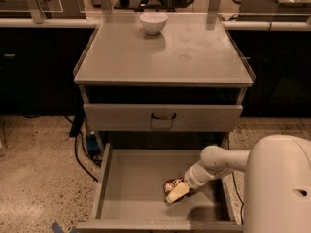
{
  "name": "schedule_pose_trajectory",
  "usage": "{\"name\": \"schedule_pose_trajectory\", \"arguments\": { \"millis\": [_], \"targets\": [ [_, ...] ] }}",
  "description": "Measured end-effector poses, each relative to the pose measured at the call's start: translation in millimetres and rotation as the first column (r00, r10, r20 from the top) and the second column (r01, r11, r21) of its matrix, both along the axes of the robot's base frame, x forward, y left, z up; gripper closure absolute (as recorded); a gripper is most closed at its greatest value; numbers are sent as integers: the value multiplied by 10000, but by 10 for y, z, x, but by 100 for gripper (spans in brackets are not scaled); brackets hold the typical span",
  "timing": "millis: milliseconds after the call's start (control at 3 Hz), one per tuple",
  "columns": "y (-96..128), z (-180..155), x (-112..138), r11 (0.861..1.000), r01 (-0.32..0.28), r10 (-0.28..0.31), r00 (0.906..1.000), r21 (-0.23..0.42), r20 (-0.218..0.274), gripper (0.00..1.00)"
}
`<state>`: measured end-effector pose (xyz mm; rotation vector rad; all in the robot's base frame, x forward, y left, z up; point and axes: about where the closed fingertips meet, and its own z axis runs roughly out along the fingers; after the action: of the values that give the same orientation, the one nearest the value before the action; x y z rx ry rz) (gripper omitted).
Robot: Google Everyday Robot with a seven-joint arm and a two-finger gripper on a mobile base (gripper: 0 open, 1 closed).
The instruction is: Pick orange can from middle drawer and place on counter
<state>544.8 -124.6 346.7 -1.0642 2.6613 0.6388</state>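
The orange can (169,184) sits low in the open middle drawer (131,178), right of centre on its grey floor, showing a shiny copper side. My gripper (176,191) reaches in from the right and is starting to close around the can, with one cream finger (178,191) lying across its front. The can is at floor level inside the drawer. The counter (194,57) is the flat grey cabinet top above, well apart from the gripper.
A white bowl (153,22) stands at the back of the counter. The closed upper drawer front with a black loop handle (163,116) overhangs the back of the open drawer. My white arm (279,183) fills the lower right. Cables (77,144) lie on the floor at left.
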Motion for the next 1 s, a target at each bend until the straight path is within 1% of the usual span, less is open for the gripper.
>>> {"name": "schedule_pose_trajectory", "arguments": {
  "millis": [333, 667, 1000],
  "targets": [
    [0, 0, 0, 10000, 0, 0, 10000, 0, 0, 22],
    [0, 0, 0, 10000, 0, 0, 10000, 0, 0, 18],
    [1, 73, -1, 10000, 1, -1, 10000, 9, -4, 0]
  ]
}}
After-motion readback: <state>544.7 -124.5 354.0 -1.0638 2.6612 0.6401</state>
